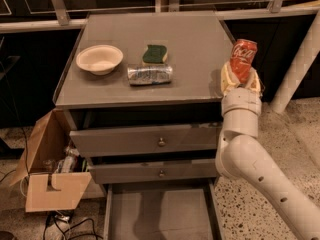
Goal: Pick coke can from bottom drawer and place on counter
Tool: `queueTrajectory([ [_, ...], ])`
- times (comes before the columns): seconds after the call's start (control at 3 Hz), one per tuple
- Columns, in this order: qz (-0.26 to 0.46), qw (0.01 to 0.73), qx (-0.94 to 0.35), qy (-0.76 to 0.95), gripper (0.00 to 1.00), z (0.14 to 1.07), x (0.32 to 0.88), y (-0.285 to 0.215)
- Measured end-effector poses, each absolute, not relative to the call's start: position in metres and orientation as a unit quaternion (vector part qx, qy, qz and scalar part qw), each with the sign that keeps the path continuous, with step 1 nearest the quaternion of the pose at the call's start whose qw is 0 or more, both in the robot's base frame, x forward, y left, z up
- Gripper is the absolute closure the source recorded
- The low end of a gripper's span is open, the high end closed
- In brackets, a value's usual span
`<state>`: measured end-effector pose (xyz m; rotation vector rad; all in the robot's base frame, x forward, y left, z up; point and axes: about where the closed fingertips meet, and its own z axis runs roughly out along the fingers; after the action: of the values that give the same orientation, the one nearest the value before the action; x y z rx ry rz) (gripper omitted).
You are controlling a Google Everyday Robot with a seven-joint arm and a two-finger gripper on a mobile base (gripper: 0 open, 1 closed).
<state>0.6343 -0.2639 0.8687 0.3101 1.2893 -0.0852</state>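
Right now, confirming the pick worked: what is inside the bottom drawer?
Only bare grey floor shows in the bottom drawer; its rear lies hidden under the drawers above. The gripper holds the coke can at the right of the counter.

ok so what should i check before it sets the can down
1. Grip: ok. The gripper, by the counter's right edge, is shut on the coke can.
2. Can out of the bottom drawer: ok, it is held at counter height.
3. Can upright: ok, it leans only slightly.
4. Landing spot on the counter: ok. The bowl sits at the left, the sponge and silver can near the centre.
5. Can above the counter, not past its right rim: cannot tell.
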Motion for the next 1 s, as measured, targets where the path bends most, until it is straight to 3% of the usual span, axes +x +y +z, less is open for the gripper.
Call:
queueTrajectory([
  [0.33,0.001,0.784,0.170,0.597,1.00,0.857,0.626,-0.262],
  [1.0,0.003,0.768,0.149,0.623,1.00,0.871,0.634,-0.272],
])
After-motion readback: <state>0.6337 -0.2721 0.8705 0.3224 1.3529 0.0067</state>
